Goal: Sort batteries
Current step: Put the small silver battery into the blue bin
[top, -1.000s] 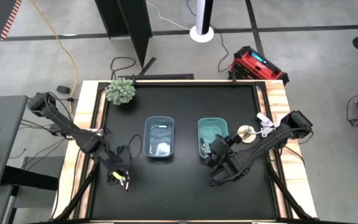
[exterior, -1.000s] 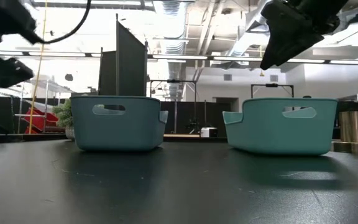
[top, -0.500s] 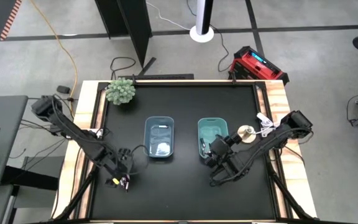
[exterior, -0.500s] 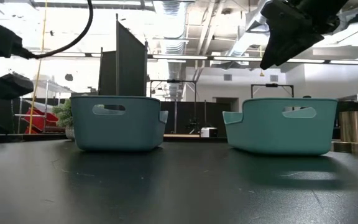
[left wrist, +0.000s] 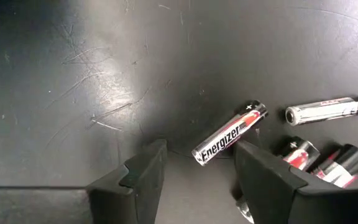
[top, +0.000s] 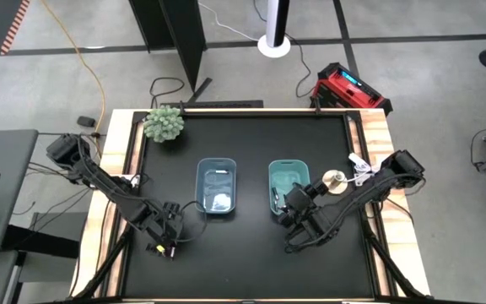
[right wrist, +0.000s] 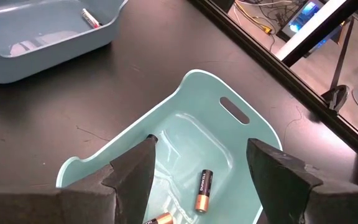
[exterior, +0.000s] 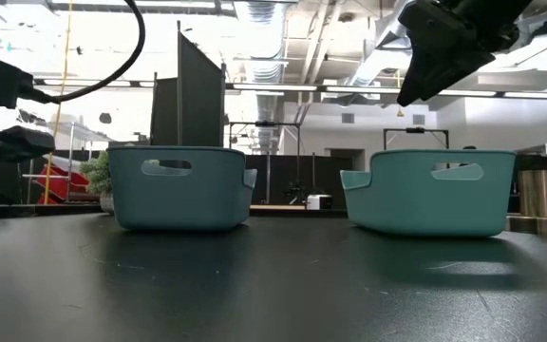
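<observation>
Several batteries lie on the black table near its near-left part. In the left wrist view a silver battery [left wrist: 230, 132] lies just ahead of my left gripper [left wrist: 197, 177], which is open and low over the table [top: 165, 243]. A second silver battery [left wrist: 331, 109] and two dark red-banded ones [left wrist: 297, 152] lie beside it. My right gripper [right wrist: 197, 180] hangs open above the right teal bin [top: 288, 186]. That bin holds a dark, copper-ended battery [right wrist: 202, 190] and another [right wrist: 157, 219]. The left bin [top: 216, 187] holds a small battery [right wrist: 90, 17].
A small potted plant [top: 164, 123] stands at the far-left corner. A round metal object [top: 334, 179] sits near the table's right edge. The two bins [exterior: 180, 185] [exterior: 432, 190] stand side by side mid-table, with bare black table in front of them.
My left arm has come down toward the table over the batteries and shifted slightly toward the table's right. My right arm has kept still above the right bin.
</observation>
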Robot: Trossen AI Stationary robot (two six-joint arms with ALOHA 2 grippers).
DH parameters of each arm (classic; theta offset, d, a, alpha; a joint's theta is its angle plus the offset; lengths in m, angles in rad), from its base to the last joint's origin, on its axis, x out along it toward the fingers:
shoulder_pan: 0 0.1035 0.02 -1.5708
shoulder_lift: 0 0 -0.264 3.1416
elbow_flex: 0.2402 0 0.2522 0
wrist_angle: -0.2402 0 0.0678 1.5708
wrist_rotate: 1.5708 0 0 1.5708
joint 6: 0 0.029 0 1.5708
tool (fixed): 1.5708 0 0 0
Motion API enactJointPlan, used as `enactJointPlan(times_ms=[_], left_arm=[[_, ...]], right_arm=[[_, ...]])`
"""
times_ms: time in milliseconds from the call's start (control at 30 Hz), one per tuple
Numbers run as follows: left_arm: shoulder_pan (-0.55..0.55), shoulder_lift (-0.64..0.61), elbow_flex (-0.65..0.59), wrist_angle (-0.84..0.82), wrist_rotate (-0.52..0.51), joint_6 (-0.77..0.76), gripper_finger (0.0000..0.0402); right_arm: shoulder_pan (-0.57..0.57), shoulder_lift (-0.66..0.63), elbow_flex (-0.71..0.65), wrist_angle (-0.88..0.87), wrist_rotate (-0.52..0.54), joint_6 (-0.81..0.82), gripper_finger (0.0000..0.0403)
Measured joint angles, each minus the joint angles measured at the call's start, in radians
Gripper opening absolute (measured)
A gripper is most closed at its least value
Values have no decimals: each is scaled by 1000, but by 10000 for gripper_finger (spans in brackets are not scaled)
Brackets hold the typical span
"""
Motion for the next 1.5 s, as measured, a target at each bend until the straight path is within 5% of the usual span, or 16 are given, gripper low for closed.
enactJointPlan(times_ms=[567, 900, 1200, 1500], left_arm=[[0, 35, -1, 50, -27, 27, 5], [1, 0, -4, 25, 12, 12, 33], [3, -145, 40, -135, -31, -192, 83], [1, -163, 43, -1, 9, -366, 90]], right_arm=[[0, 0, 0, 1, 0, 0, 269], [0, 0, 0, 7, -1, -1, 269], [0, 0, 0, 8, -2, -1, 269], [0, 0, 0, 8, -3, -1, 269]])
